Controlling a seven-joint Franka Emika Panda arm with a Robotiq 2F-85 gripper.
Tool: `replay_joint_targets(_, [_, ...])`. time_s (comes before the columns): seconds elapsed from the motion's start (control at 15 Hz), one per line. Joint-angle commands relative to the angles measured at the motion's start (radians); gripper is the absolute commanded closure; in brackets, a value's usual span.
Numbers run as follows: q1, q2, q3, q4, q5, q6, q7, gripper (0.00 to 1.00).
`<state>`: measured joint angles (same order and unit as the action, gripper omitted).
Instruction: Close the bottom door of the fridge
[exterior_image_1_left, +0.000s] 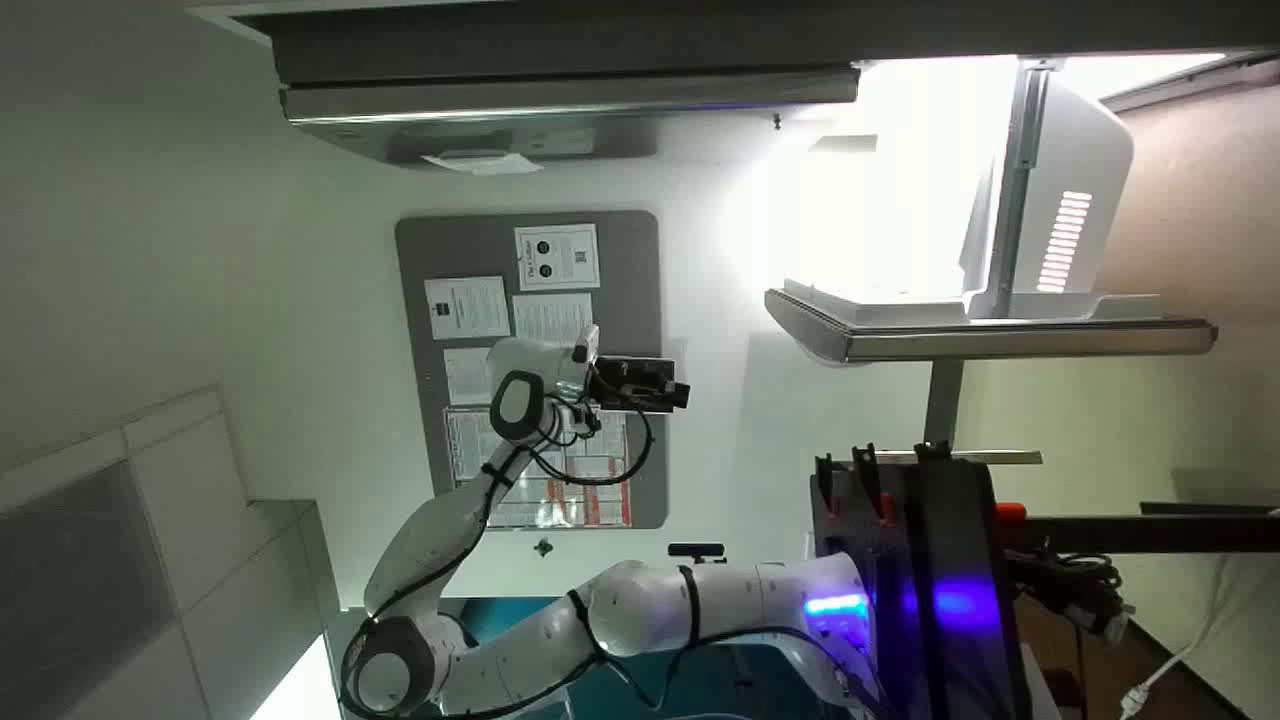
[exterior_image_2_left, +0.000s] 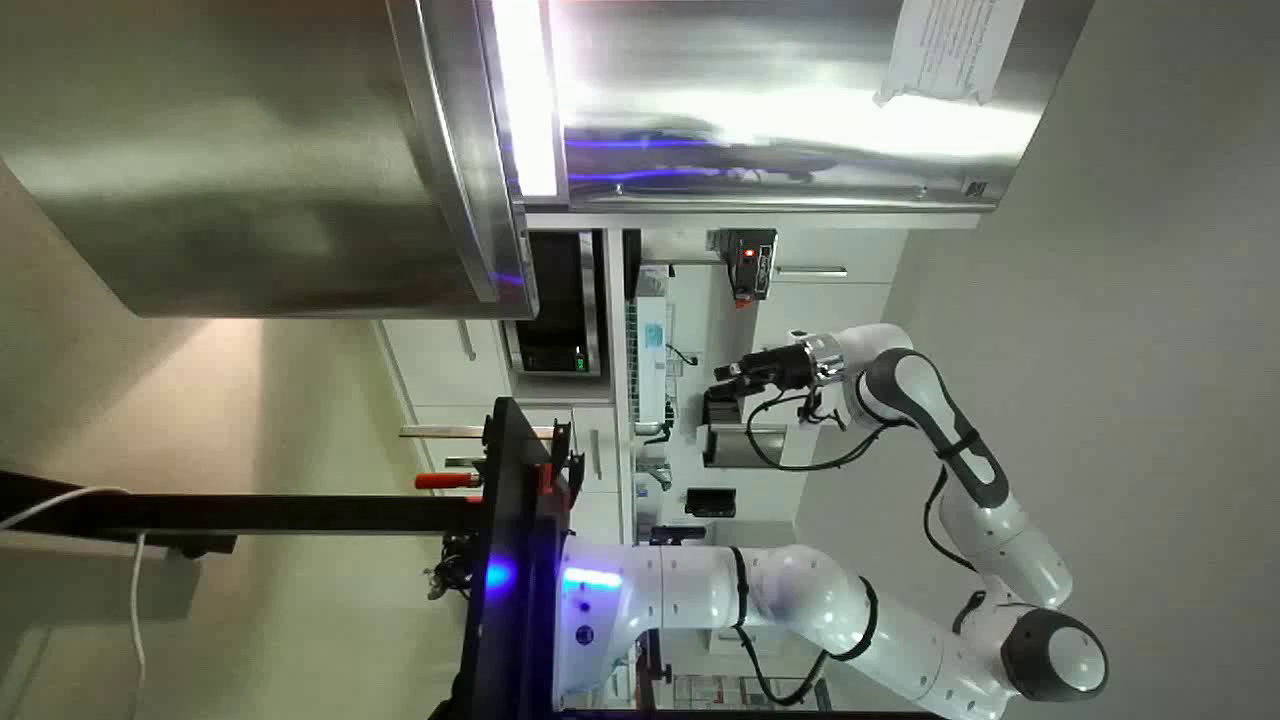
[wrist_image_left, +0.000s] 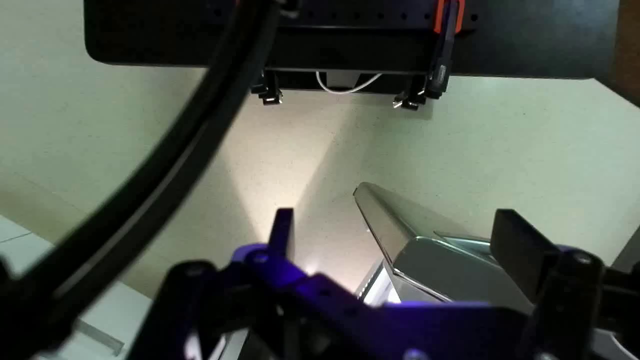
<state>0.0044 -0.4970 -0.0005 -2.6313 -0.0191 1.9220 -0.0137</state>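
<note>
Exterior views, both turned sideways, show the fridge (exterior_image_2_left: 740, 60) with its bottom door (exterior_image_1_left: 1030, 342) standing out from it, upright, long edge vertical, below and apart from the gripper (wrist_image_left: 397, 227), whose jaws are spread and holding nothing. Closing probably means dropping in front of that door, then pushing fridgeward. The paper (exterior_image_2_left: 950, 45) on the fridge has print too small to read; no brand is legible.

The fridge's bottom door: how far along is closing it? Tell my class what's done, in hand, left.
Done: nothing visible; the bottom door stands out from the fridge, whose lit interior shows. In hand: nothing; the gripper is open and apart from the door in both exterior views. Left: likely the whole push, until the door meets the fridge.
</note>
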Motion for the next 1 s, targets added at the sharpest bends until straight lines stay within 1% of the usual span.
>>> replay_joint_targets(0.0, [0.0, 0.001, 0.0, 0.011, 0.0, 0.008, 0.0, 0.0])
replay_joint_targets(0.2, [0.0, -0.013, 0.0, 0.039, 0.0, 0.007, 0.0, 0.0])
replay_joint_targets(0.93, [0.0, -0.016, 0.0, 0.04, 0.0, 0.007, 0.0, 0.0])
